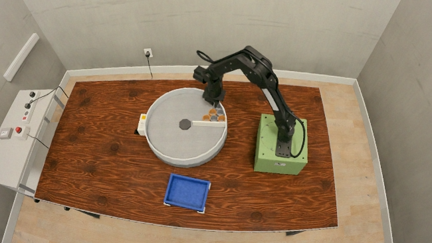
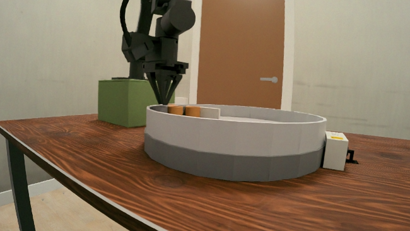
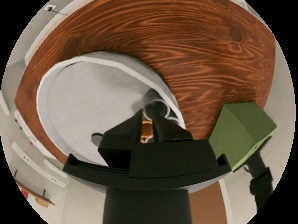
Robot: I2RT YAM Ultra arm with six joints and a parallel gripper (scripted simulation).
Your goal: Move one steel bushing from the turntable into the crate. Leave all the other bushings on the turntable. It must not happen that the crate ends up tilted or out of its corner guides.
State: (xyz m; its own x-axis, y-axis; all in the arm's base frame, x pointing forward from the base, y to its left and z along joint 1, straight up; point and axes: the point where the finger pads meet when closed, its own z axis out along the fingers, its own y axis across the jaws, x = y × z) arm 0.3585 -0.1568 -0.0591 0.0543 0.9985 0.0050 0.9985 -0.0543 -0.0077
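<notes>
Three grey steel bushings point(image 1: 219, 110) sit among orange ones point(image 1: 206, 117) on the turntable point(image 1: 166, 156), next to the white bar point(image 1: 207, 123). My gripper point(image 2: 164, 101) hangs just over them, pinched nearly closed on nothing. I think I should open it, then go straight down onto one grey one only.

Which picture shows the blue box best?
The top view. There the whole blue crate shows, sitting on the wooden table in front of the turntable, with nothing visible inside it. The exterior and wrist views do not show the crate at all.
</notes>
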